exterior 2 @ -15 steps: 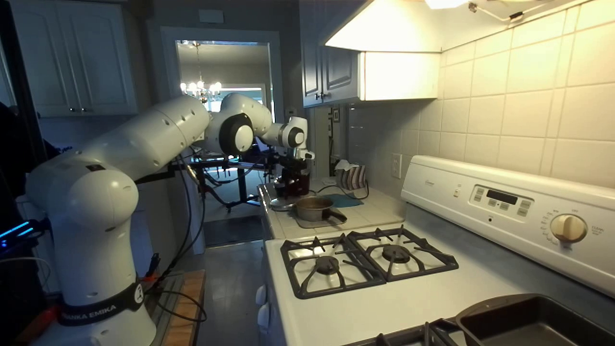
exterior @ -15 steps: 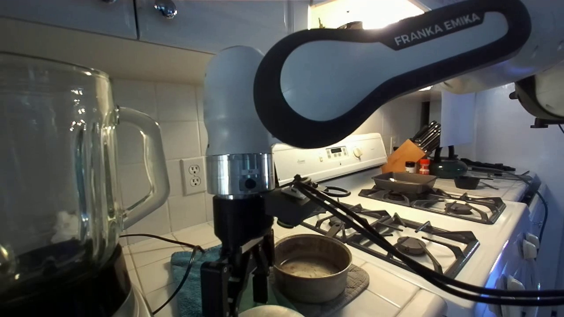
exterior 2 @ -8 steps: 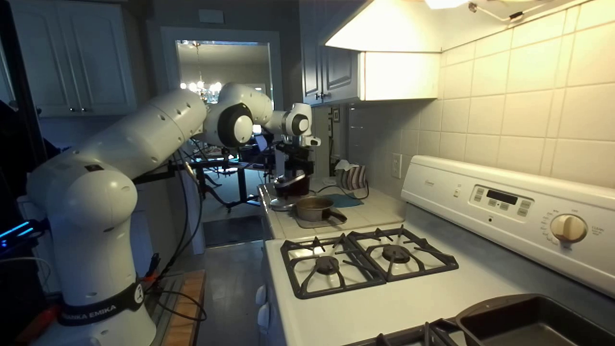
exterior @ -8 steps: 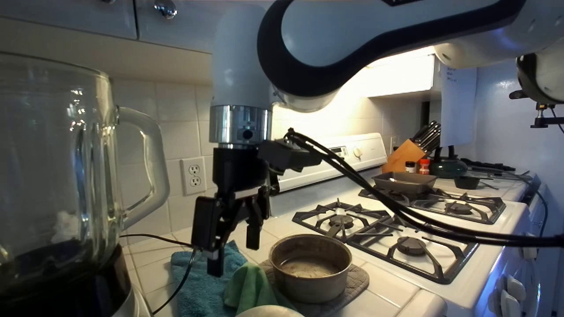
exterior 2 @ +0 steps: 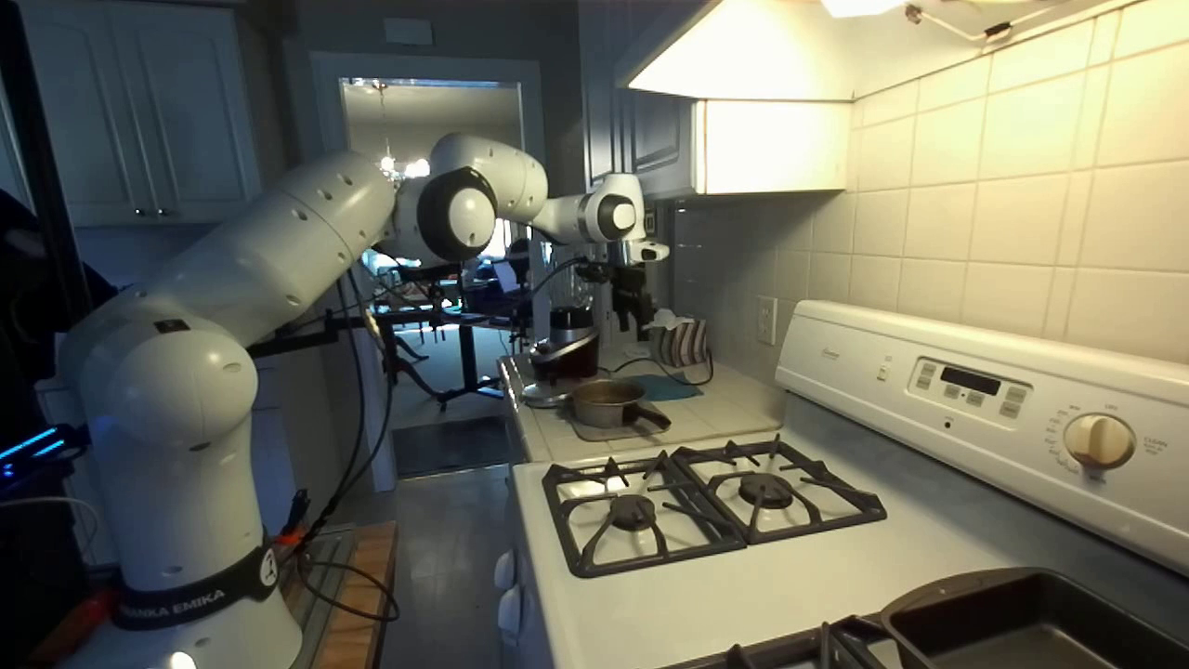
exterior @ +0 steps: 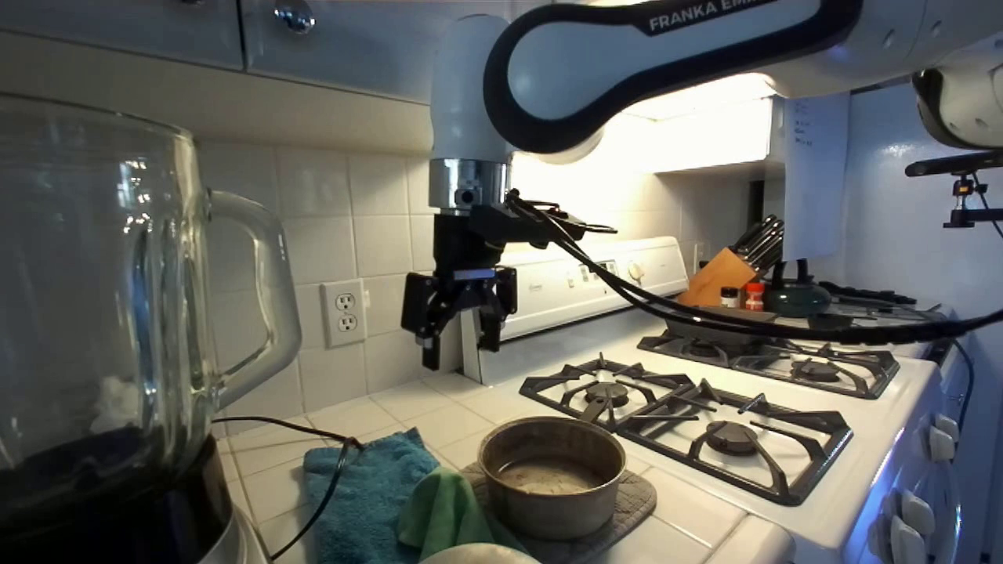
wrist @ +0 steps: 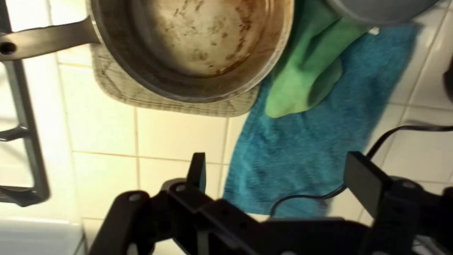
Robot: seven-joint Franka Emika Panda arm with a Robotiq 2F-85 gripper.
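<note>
Wrist view: black two-finger gripper spread wide, empty, above fuzzy blue cloth towel on white tile counter. Towel looks soft, light; pinch edge. Round grey metal pot near: likely hard, heavier; hold handle.

In an exterior view, a bright lamp gives warm, yellowish light to the tiled wall. Behind the door frame, a chandelier is shining. The white wall cabinet and the grey floor are in shadow.
</note>
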